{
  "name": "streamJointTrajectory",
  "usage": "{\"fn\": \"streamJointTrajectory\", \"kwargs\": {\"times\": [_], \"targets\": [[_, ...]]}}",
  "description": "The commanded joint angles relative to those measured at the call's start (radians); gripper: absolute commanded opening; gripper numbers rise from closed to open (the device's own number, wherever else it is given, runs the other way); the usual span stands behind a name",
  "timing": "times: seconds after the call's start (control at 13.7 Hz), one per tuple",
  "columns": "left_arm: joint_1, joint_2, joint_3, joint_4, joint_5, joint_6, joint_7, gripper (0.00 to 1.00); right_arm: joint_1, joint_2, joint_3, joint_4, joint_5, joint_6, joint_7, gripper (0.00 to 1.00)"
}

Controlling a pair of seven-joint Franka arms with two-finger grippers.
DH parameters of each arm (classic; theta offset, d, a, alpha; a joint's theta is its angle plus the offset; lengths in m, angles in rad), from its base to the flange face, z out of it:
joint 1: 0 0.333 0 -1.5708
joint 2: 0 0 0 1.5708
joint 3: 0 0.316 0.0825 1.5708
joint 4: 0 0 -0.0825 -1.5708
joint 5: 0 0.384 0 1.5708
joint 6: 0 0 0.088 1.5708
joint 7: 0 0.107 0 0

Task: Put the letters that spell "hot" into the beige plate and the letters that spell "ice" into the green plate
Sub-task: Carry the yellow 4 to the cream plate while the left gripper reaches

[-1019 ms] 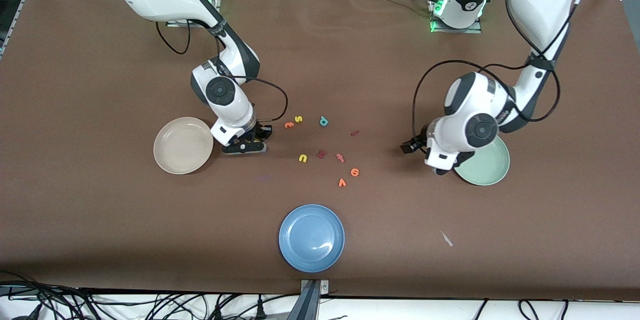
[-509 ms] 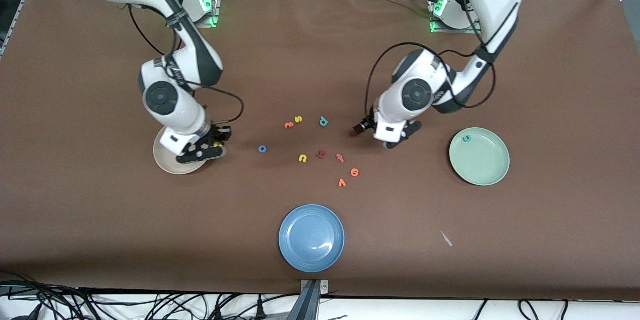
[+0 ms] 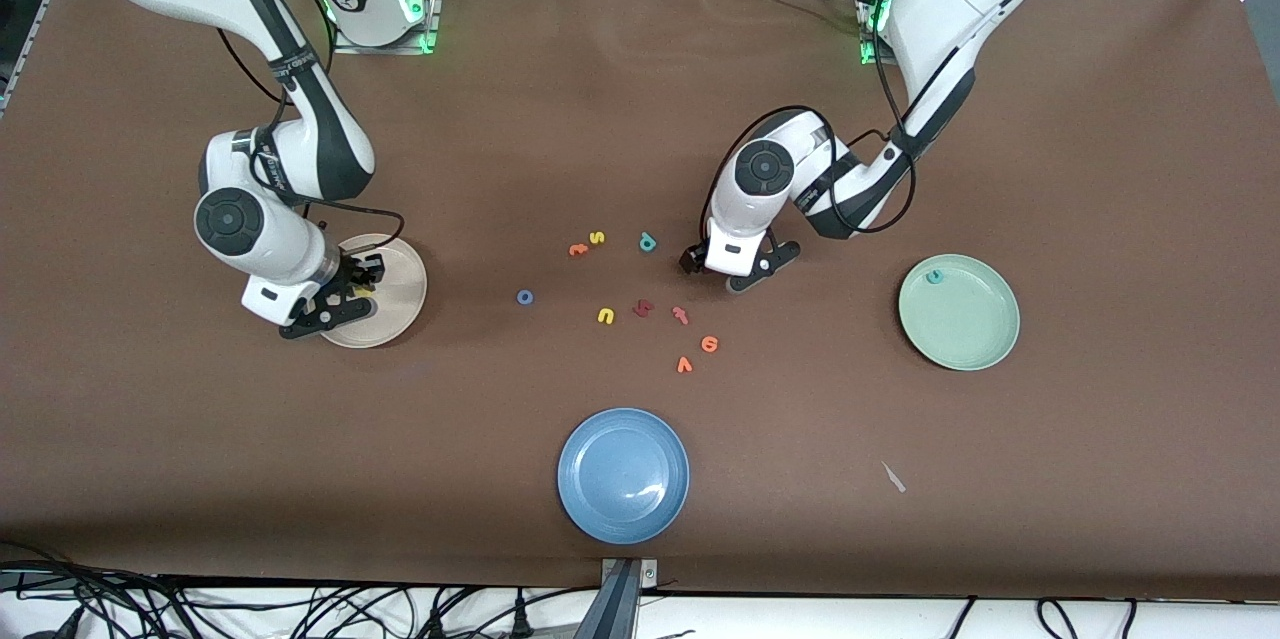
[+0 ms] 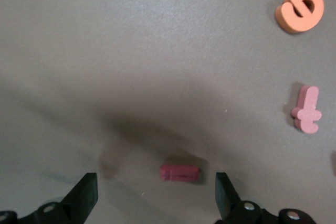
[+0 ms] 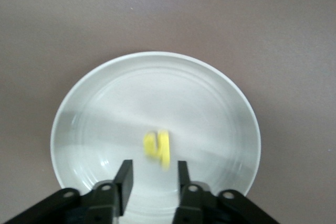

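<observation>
A: Plates? Beige plate (image 3: 400, 291) at right arm's end, green plate (image 3: 958, 312) at left arm's end, teal c (image 3: 935, 276) in it.

B: Tools? Right tool (image 5: 153, 178) over beige plate, fingers apart, yellow h (image 5: 158, 148) blurred just off them. Left tool (image 4: 156, 196) spread wide over dark red i (image 4: 179, 172) on worktop (image 3: 640, 119).

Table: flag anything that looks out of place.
One oddity: a small pale scrap lies on the brown table, toward the left arm's end, nearer the front camera than the green plate. It is no letter.
</observation>
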Motion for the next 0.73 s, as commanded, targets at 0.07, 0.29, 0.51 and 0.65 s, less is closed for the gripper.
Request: {"fn": "streamJointTrajectory", "kwargs": {"times": [0.07,0.29,0.51,0.65], "targets": [[-0.029,0.018,0.008,0.055,0.037,-0.007,-0.011,0.94,0.0,-0.034,0.007,-0.024,0.05,0.002,-0.016,0.82],[-0.029,0.035,0.008,0.07,0.078,-0.008,0.0,0.89,0.0,-0.026,0.07,-0.015,0.134,0.004,0.013,0.82],[-0.029,0.035,0.008,0.07,0.08,-0.014,0.017,0.8,0.029,0.021,0.185,0.049,0.141,0.03,0.204,0.82],[-0.029,0.04,0.008,0.069,0.08,-0.016,0.028,0.78,0.087,0.052,0.196,0.061,0.107,0.056,0.329,0.81]]}}
